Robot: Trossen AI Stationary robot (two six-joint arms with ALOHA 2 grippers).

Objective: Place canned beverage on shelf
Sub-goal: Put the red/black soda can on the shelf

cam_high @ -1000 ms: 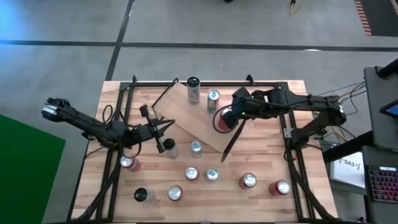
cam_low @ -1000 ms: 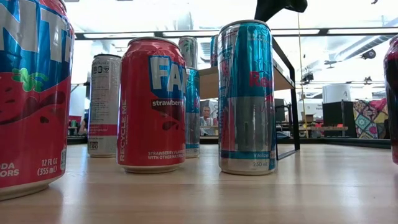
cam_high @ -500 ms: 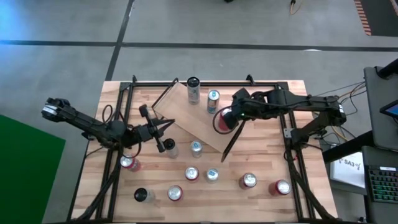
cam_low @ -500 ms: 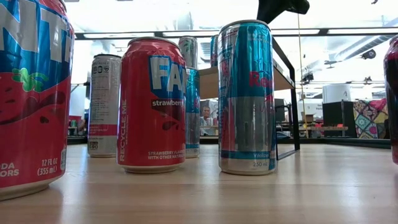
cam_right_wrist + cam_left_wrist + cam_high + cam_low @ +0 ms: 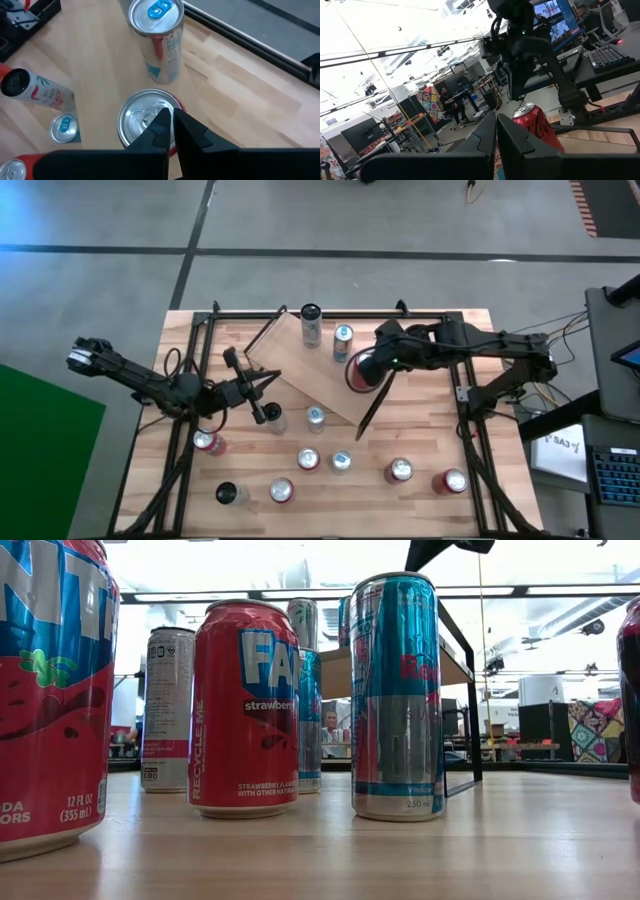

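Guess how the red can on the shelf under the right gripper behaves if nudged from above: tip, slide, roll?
The red can stands upright on the shelf, so it probably slides or tips rather than rolls. Its smooth metal wall likely slips on bare wood. The right gripper, shut, sits over the lid, so an off-centre push could topple it.

Light-wood shelf (image 5: 318, 375) with black end frames, red strawberry can (image 5: 245, 708), blue-and-silver can (image 5: 397, 698), dark fingers (image 5: 170, 125)

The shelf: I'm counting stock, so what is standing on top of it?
On the shelf: a dark-topped can, a blue-tabbed can and a red can, partly covered by the shut right gripper.
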